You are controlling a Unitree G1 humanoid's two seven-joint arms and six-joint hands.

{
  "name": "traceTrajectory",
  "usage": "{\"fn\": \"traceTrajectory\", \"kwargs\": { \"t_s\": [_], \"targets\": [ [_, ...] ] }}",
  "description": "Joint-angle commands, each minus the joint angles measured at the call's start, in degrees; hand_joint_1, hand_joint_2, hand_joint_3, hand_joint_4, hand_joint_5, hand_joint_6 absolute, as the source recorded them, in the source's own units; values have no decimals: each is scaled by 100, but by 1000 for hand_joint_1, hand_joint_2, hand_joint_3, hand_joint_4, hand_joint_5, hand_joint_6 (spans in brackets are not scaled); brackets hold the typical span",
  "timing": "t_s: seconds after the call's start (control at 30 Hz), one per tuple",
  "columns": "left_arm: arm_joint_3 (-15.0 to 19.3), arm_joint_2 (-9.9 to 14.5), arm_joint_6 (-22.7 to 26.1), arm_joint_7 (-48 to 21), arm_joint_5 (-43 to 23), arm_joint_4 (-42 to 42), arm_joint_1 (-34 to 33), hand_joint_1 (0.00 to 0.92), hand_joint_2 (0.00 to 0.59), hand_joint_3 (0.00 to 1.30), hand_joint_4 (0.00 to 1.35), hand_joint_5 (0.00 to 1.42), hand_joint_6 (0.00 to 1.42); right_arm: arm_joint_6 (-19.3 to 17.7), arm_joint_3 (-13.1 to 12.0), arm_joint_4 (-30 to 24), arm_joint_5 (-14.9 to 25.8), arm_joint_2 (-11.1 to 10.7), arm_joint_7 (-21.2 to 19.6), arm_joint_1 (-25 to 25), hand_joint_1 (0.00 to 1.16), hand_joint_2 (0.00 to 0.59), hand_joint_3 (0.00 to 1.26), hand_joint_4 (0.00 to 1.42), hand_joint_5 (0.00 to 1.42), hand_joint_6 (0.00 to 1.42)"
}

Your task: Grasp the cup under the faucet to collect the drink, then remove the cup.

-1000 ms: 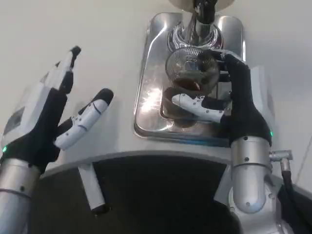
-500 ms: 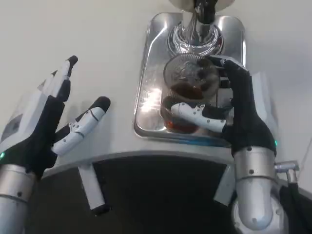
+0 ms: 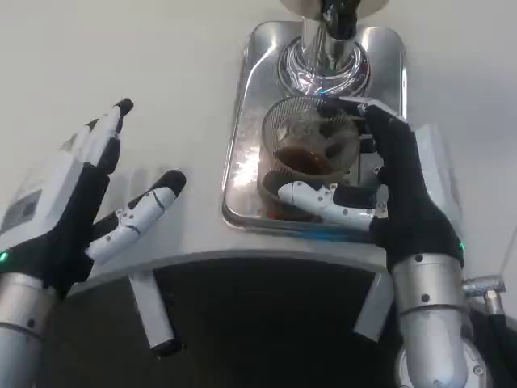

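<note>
Head view — right hand clasping clear cup of dark drink, left hand spread, holding nothing.

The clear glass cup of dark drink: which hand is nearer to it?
Right. The right hand grips the clear glass cup over the metal drip tray; the left hand hovers open, well away over the table.

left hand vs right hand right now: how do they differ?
The left hand holds nothing, fingers spread; the right hand grips the clear glass cup of dark drink. The left hovers over the white table; the right is over the shiny metal drip tray. Both share white-and-black fingers and silver forearms.
</note>
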Motion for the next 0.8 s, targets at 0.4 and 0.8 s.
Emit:
{"fn": "traceTrajectory", "kwargs": {
  "t_s": [0.4, 0.8],
  "targets": [
    [-492, 740, -262, -47, 1346, -144, 82, 0, 154, 0, 0, 0, 0, -104, -8, -1335, 109, -246, 817, 583, 1162, 172, 846, 905, 923, 1232],
    [-370, 1243, -515, -390, 1781, -677, 495, 0, 125, 0, 0, 0, 0, 208, -42, -2389, 147, -424, 1635, 946, 1162, 177, 839, 896, 922, 1244]
  ]
}}
